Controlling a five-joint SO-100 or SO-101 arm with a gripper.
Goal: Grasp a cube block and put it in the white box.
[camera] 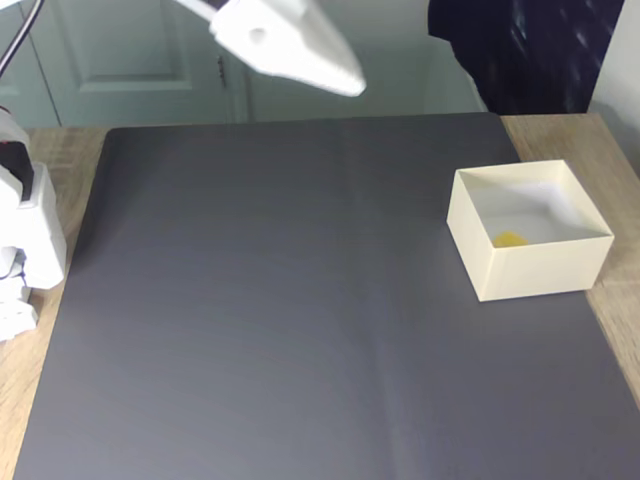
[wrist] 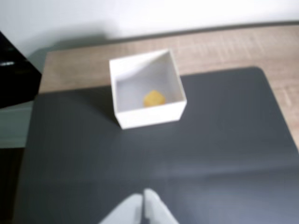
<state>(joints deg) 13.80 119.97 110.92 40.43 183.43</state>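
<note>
Inside the white box lies the cube block, well apart from the gripper. Its fingers are pressed together, holding nothing.

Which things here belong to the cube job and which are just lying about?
Part of the job:
- yellow cube, lying inside the box
- white box, on the mat's right side in the fixed view
- gripper, fingers together, holding nothing

Just lying about:
- dark mat
- wooden table
- dark cloth behind the table
</note>
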